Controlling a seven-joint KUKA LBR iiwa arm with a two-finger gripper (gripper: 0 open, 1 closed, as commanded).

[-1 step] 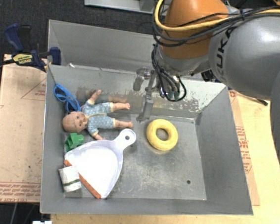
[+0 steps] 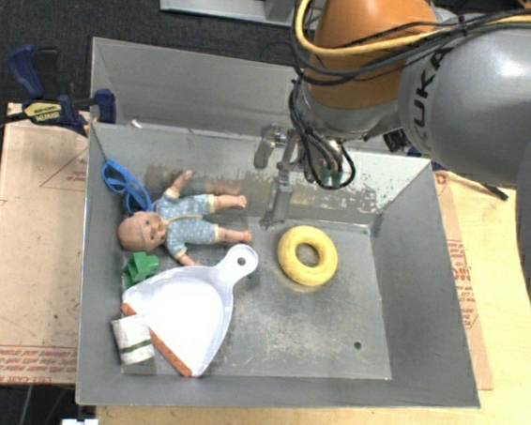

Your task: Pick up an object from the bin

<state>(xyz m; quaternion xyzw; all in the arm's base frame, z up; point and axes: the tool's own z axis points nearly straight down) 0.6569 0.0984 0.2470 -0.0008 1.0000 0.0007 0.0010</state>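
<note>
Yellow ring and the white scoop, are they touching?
Apart. The camera view shows bare bin floor between the yellow ring and the handle of the white scoop.

1. One camera, mounted above the bin [image 2: 327, 345] and looking down into it.
2. The axis is tilted off vertical, so the far and right inner walls show the widest faces and the near wall shows the least.
3. Mid range: all four rims are in frame, with a margin of the surroundings outside them.
4. The arm [image 2: 486, 89] enters at the top right, closest to the lens, and covers part of the bin's far rim.
</note>
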